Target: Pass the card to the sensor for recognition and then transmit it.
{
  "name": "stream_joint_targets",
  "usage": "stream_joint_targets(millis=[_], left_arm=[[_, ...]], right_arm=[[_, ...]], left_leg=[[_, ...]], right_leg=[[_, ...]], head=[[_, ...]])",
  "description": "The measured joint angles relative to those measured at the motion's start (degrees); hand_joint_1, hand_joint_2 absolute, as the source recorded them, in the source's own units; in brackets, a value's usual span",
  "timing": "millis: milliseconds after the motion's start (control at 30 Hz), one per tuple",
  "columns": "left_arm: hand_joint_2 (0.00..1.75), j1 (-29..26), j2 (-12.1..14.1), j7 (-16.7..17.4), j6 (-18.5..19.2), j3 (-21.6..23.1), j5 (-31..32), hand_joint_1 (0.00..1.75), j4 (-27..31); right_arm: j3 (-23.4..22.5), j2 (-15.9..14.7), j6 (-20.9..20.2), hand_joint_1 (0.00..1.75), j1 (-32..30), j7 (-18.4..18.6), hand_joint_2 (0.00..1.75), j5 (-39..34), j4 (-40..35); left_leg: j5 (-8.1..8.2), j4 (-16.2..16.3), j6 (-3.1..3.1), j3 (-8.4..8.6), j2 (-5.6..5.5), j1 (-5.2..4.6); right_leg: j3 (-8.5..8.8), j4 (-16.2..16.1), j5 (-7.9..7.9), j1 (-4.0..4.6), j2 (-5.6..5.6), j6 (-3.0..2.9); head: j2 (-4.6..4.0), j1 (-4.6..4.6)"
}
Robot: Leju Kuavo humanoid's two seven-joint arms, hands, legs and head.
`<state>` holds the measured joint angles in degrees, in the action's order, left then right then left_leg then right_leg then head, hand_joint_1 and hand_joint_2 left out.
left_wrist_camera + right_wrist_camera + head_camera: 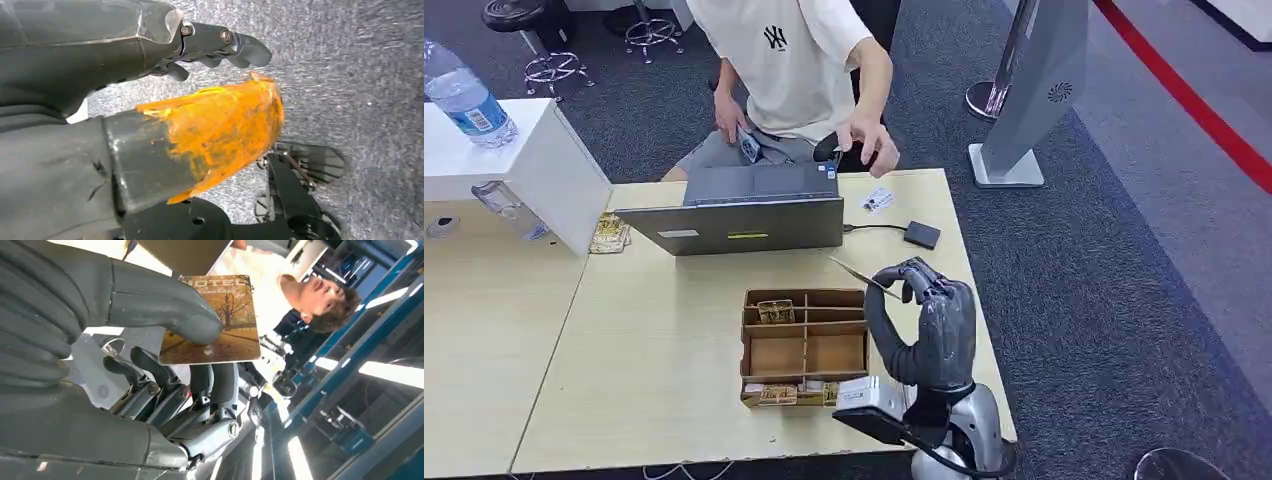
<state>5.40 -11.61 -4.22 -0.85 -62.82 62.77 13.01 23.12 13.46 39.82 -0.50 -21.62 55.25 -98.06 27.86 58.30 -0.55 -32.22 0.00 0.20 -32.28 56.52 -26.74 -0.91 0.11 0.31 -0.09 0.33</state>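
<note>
The right hand (924, 320) stands low and right of centre in the head view, raised above the tabletop (664, 370) with a card (864, 277) pinched between thumb and fingers; in the right wrist view the thumb lies across the card's (220, 325) printed face with the darker fingers (165, 390) behind it, so this hand is clearly grasping the card. Seen edge-on from above, the card is a thin sliver slanting toward the upper left of the frame, its free end over the gap between the compartmented cardboard box (805, 345) and the back of the laptop (744, 215). The small dark unit (922, 235) on a cable, which I take to be the sensor, lies just above the hand in the frame and well apart from it, slightly right of the card's tip. So the coming move looks like a reach forward to hand the card to the person. The way there is open tabletop; the right edge of the table runs close alongside, and the person (794, 60) sits beyond the laptop with one hand (872, 140) hanging above a second card (878, 200) near the far edge. The left hand (220, 47) hangs over the carpeted floor with its fingers partly curled and nothing visibly in it; it is released.
</note>
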Motion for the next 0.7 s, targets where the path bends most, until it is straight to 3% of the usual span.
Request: stream_joint_targets(millis=[300,700], left_arm=[[0.00,0.1,0.8,0.8,0.4,-0.1,0.1,0.00,0.0],[0.00,0.2,1.1,2.0,0.9,-0.2,1.9,0.00,0.0]], right_arm=[[1.7,0.2,0.0,1.75,4.0,0.9,1.75,0.0,4.4],[1.8,2.3,0.0,1.75,14.1,2.0,1.75,6.6,13.4]], left_leg=[[0.01,0.0,-0.01,-0.04,-0.01,-0.02],[-0.01,0.0,0.00,0.00,0.00,-0.01]], right_leg=[[0.00,0.0,0.00,-0.01,0.00,0.01],[0.00,0.0,0.01,0.00,0.01,0.00]], head=[[0.00,0.00],[0.00,-0.02]])
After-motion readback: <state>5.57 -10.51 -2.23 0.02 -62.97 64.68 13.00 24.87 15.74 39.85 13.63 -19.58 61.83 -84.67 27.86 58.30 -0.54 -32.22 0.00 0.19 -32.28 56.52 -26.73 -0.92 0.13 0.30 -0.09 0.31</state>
